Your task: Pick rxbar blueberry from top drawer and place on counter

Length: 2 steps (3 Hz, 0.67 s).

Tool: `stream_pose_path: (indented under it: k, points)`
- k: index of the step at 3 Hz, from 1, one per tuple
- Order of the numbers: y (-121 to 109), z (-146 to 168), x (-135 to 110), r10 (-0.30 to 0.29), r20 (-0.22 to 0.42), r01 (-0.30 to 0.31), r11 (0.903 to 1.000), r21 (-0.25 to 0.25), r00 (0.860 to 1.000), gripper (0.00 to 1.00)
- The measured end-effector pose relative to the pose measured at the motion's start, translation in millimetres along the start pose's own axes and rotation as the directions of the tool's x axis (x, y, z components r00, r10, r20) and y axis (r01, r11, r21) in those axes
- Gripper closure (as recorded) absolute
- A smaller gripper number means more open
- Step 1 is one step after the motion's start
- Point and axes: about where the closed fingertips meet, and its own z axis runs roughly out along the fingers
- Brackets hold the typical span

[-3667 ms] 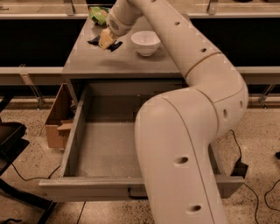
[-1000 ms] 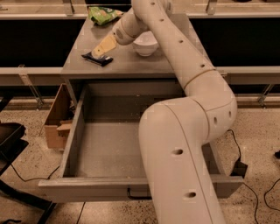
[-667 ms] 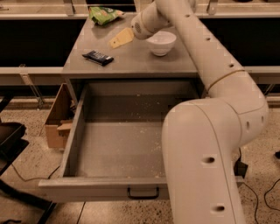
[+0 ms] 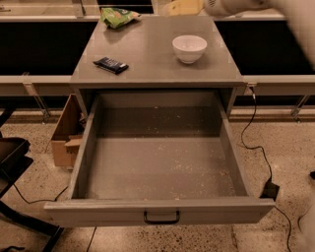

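Note:
The rxbar blueberry [image 4: 110, 65], a small dark navy wrapper, lies flat on the counter [image 4: 147, 54] near its left front edge. The top drawer [image 4: 157, 209] is pulled fully open below; its crumb-speckled floor holds nothing, and its black handle [image 4: 161, 218] is at the front. My gripper [image 4: 183, 7] is raised at the top edge of the view, above the far side of the counter, well away from the bar and holding nothing that I can see. The white arm runs off the top right corner.
A white bowl [image 4: 189, 48] stands on the counter's right side. A green snack bag [image 4: 118, 16] lies at the far left corner. A cardboard box [image 4: 64, 135] sits on the floor left of the drawer. A black cable [image 4: 256, 142] runs on the right.
The gripper has let go of the bar on the counter's left side, then lifted up and back to the right. The arm has swung out of the middle of the view, baring the drawer.

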Motion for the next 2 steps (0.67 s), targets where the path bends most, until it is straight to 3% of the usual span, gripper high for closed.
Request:
stream_pose_path:
  k: [1,2]
  points:
    - [-18.0,-89.0,-18.4,0.038,0.138,-0.057,0.9894,0.134,0.990,0.00]
    - [-29.0,-134.9,2.7,0.085,0.207,-0.131,0.9668,0.219,0.975,0.00]
